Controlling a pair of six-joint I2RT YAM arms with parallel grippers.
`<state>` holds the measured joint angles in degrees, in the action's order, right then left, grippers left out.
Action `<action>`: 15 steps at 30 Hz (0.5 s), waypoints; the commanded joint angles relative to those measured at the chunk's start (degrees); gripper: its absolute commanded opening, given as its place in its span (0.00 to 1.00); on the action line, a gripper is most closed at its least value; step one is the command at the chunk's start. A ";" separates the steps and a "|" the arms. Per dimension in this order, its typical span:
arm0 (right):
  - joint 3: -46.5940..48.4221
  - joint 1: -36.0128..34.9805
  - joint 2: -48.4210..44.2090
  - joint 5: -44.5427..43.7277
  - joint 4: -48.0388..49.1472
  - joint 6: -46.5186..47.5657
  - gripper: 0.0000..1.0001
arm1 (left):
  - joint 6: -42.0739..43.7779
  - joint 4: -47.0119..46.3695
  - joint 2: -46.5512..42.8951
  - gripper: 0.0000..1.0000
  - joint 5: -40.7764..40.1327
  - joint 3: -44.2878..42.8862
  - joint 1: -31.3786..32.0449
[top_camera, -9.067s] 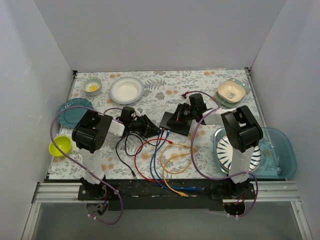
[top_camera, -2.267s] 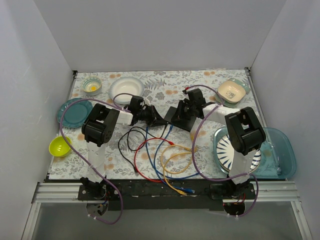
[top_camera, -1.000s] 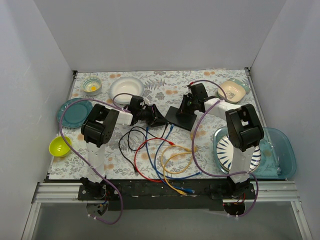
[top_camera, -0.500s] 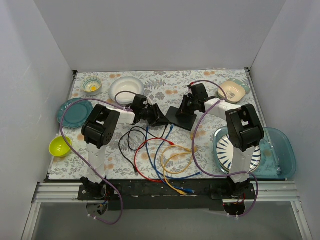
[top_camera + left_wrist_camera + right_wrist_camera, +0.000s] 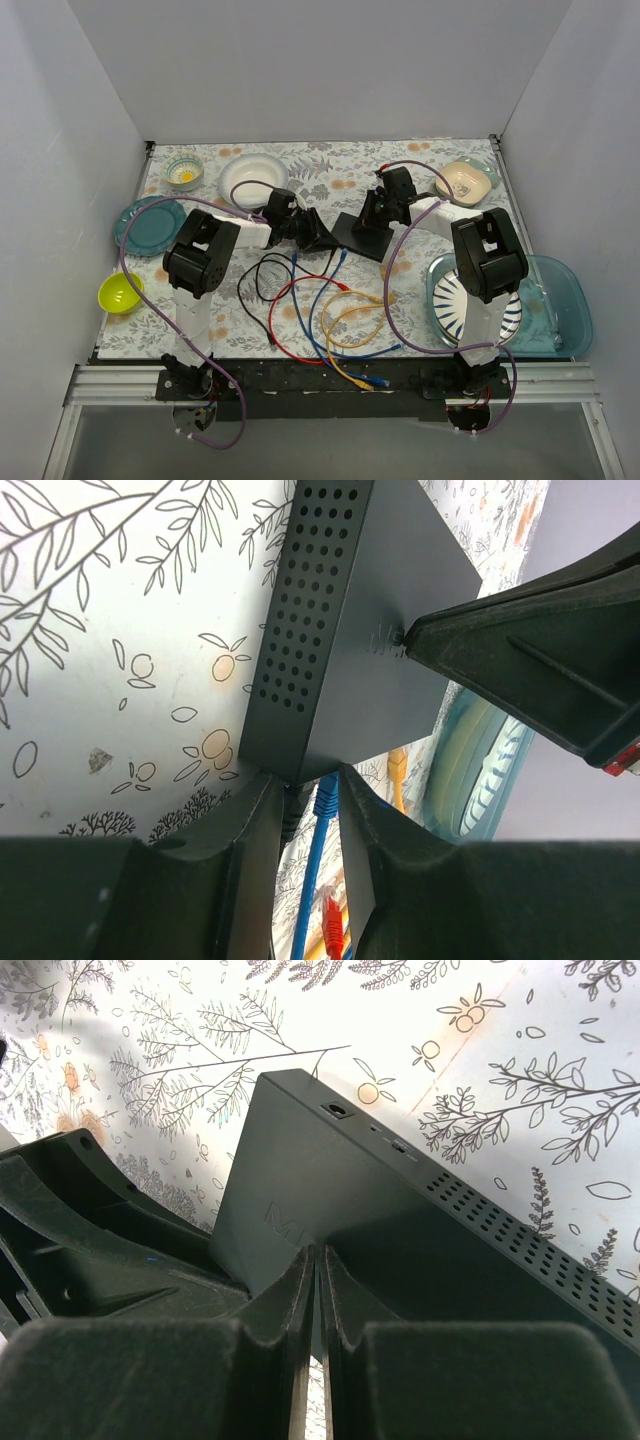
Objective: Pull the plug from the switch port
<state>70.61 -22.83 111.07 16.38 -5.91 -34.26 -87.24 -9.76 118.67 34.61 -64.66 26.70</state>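
The switch (image 5: 356,236) is a flat black box lying mid-table, and its vented side shows in the left wrist view (image 5: 310,630). My left gripper (image 5: 322,238) is at its cable edge. The fingers (image 5: 308,776) are closed in against a black plug (image 5: 291,815) and a blue plug (image 5: 327,795) seated at the switch's corner. My right gripper (image 5: 377,214) is shut. Its tips (image 5: 315,1252) press down on the switch's top face (image 5: 300,1180), as the left wrist view also shows (image 5: 408,637).
Loose red (image 5: 290,300), blue and yellow (image 5: 352,322) cables lie in loops in front of the switch. A white bowl (image 5: 253,178), a teal plate (image 5: 138,222) and a green bowl (image 5: 118,291) stand to the left. A cream bowl (image 5: 463,182) and a clear bin (image 5: 560,300) holding a striped plate stand to the right.
My left gripper has slid right, up to the switch's cable edge, and its jaws have narrowed onto the plugs. The right gripper has stayed pressed on the switch.
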 commanded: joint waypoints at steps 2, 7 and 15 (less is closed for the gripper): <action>-2.05 -0.99 3.45 0.14 -2.44 1.13 0.13 | 1.29 0.19 3.32 0.15 -3.51 3.31 1.60; -2.14 -0.99 3.28 0.23 -2.44 1.21 0.13 | 0.76 -3.60 3.50 0.25 -0.07 5.25 1.60; -2.06 -0.90 3.72 0.58 -2.17 1.13 0.13 | 5.85 -1.58 3.06 0.26 -1.30 4.64 1.60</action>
<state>70.43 -22.72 111.07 16.93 -5.82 -34.24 -86.74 -17.26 118.83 36.42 -61.36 26.33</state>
